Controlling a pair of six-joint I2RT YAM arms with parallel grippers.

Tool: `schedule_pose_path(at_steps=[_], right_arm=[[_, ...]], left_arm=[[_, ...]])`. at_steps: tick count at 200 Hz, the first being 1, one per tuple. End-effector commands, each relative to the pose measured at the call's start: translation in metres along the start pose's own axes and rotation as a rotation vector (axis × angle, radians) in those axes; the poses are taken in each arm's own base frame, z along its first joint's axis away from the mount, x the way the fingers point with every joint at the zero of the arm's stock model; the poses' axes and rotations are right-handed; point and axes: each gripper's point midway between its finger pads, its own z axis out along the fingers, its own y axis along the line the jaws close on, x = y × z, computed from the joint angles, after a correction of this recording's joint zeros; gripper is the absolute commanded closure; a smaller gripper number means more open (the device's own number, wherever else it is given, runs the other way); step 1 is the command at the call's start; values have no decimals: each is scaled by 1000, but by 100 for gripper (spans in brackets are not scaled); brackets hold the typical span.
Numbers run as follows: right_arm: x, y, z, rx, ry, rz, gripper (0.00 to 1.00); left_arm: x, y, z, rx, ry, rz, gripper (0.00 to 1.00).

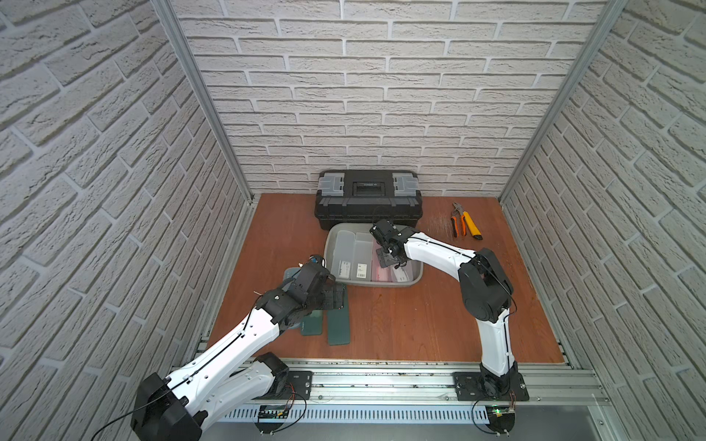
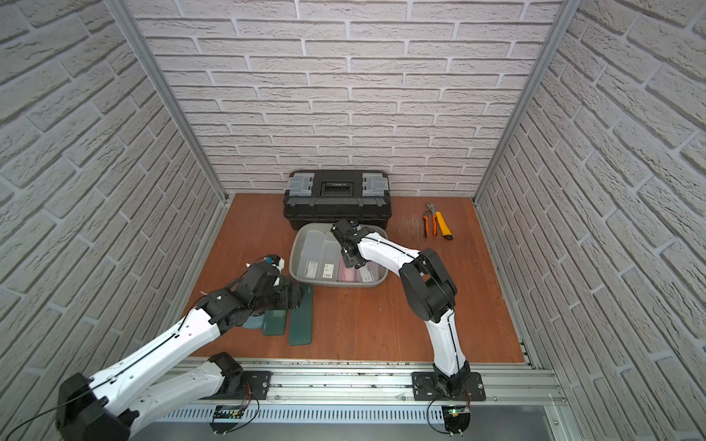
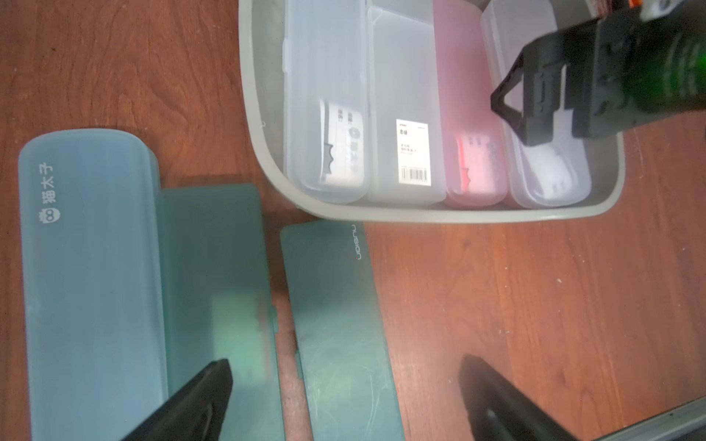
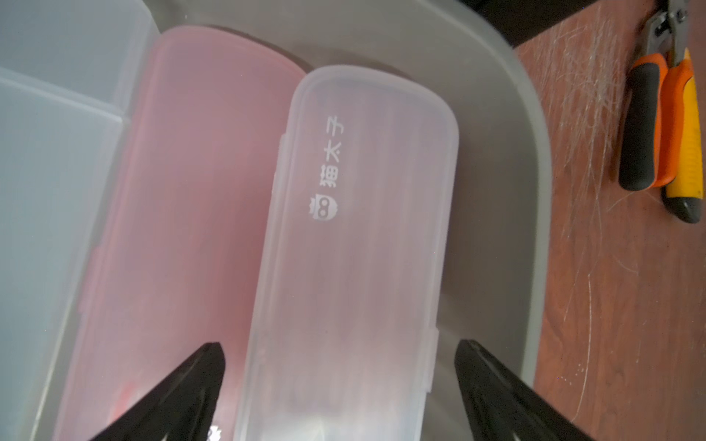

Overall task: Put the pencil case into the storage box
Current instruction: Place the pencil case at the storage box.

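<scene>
We take this for a robot lab cell rather than a real workshop: brick-print panels (image 1: 382, 95) sit in an aluminium frame (image 1: 206, 103) around a wood board (image 1: 401, 324), a left arm (image 1: 237, 336) and a right arm (image 1: 493, 336) are bolted to a rail (image 1: 382, 380) beside bare circuit boards (image 1: 498, 412), and a toolbox (image 1: 366, 206), pliers (image 1: 456, 221) and a knife (image 1: 472, 227) sit on the board

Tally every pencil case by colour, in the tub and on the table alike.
Clear pencil cases: 3
Pink pencil case: 1
Light blue pencil case: 1
Green pencil cases: 2
Total: 7
</scene>
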Motion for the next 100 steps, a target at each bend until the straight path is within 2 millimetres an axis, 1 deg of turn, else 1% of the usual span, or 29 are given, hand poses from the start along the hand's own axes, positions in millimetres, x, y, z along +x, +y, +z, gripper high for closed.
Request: schedule_pose_path(at_steps=[1, 25, 68, 86, 100], right_arm=[[-9, -12, 1, 37, -20, 4, 2], [-12, -15, 1, 32, -24, 7, 2], [-10, -21, 6, 17, -13, 25, 3], [-13, -21, 1, -9, -25, 26, 3], [-17, -17, -10, -56, -44, 26, 3]], left_arm=[[12, 11, 6, -59, 9, -46, 2], [23, 11, 11, -81, 26, -49, 1], [33, 10, 18, -104, 40, -46, 2], [37, 10, 22, -112, 46, -43, 2], [41, 10, 25, -113, 51, -45, 1]])
